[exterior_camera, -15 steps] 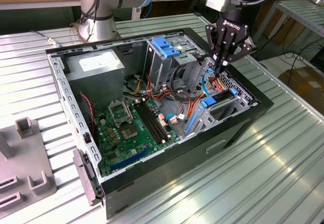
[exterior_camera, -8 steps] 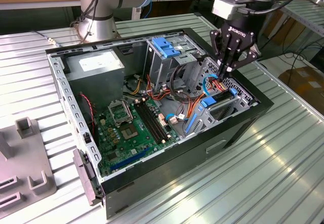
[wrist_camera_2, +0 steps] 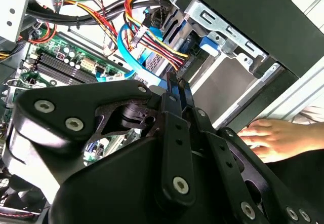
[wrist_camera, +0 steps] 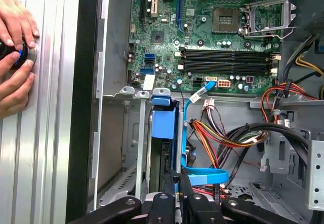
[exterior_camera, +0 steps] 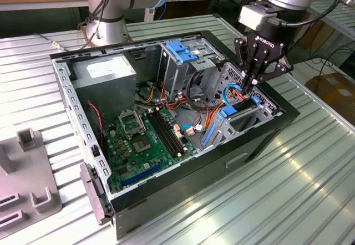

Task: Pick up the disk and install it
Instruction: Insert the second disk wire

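Note:
The disk (exterior_camera: 239, 110) stands on edge inside the drive bay, at the corner of the open computer case (exterior_camera: 233, 162) on the exterior view's right. Its blue rail (wrist_camera: 163, 121) shows along the edge facing up. My gripper (exterior_camera: 249, 83) hangs just above that edge, fingers nearly closed, most likely with something thin between them. In both wrist views the black fingertips (wrist_camera: 178, 179) (wrist_camera_2: 174, 79) point down at the bay beside the blue rail. Whether they touch the disk I cannot tell.
Red, orange and blue cables (exterior_camera: 236, 92) crowd the bay beside the fingers. The motherboard (exterior_camera: 141, 137), grey power supply (exterior_camera: 105, 73) and blue-latched cage (exterior_camera: 180, 51) fill the case. A person's hand (wrist_camera: 15, 57) rests on the table outside the case wall. A grey fixture (exterior_camera: 28, 173) sits at the exterior view's left.

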